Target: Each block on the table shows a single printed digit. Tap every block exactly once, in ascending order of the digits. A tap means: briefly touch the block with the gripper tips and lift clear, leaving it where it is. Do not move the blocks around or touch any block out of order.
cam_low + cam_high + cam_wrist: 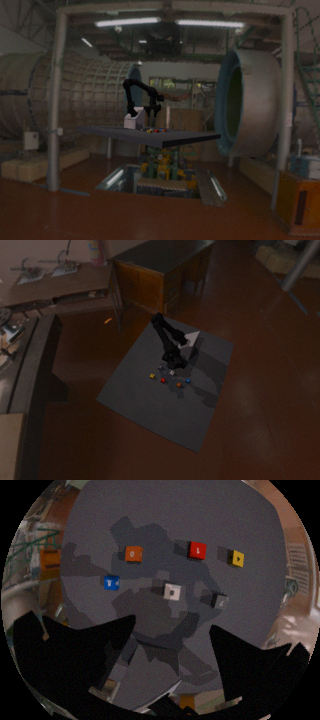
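My gripper [151,116] [173,624] is open and empty, high above the table. In the wrist view the blocks lie beyond its fingertips. A white block [172,373] [172,591] lies nearest the middle, with a grey block [160,367] [220,601] to its right and a blue block [188,380] [112,583] to its left. Farther out lie an orange block [178,384] [133,554], a red block [163,380] [197,550] and a yellow block [152,375] [237,558]. The printed digits are too blurred to read surely.
The blocks stand apart on the dark grey table [144,407] [116,135]. A white wedge-shaped stand [192,337] [130,123] is at the arm's base, behind the blocks. Shadows of the arm fall across the tabletop and some blocks.
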Action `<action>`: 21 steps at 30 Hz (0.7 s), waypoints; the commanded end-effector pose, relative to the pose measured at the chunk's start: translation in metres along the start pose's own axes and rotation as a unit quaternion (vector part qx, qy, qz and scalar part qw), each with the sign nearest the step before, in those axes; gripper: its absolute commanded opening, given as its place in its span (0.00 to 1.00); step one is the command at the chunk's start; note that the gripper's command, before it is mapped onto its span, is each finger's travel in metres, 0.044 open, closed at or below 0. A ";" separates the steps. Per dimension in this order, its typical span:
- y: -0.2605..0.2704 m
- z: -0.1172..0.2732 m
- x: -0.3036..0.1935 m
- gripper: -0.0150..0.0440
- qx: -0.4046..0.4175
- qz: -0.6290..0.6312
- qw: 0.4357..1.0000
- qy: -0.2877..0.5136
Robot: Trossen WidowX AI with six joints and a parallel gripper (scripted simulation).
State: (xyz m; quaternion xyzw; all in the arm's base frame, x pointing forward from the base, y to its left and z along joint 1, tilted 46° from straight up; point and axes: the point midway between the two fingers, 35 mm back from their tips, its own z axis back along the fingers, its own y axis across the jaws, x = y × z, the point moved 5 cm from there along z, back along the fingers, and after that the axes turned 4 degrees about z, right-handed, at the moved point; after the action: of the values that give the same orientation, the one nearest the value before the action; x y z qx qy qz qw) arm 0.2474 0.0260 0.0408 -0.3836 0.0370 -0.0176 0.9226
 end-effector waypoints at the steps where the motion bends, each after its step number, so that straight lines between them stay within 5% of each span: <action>1: 0.001 0.000 0.000 0.93 0.002 -0.003 1.000 0.000; 6: 0.008 0.001 0.004 0.93 0.003 -0.005 1.000 -0.001; 17: 0.151 0.004 0.026 0.93 0.008 -0.006 1.000 -0.002; 21: 0.159 0.003 0.024 0.93 0.007 -0.004 1.000 -0.002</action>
State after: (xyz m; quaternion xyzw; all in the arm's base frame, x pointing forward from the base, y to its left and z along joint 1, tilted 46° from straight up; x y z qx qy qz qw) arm 0.2715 0.1345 -0.0667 -0.3779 0.0343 -0.0143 0.9251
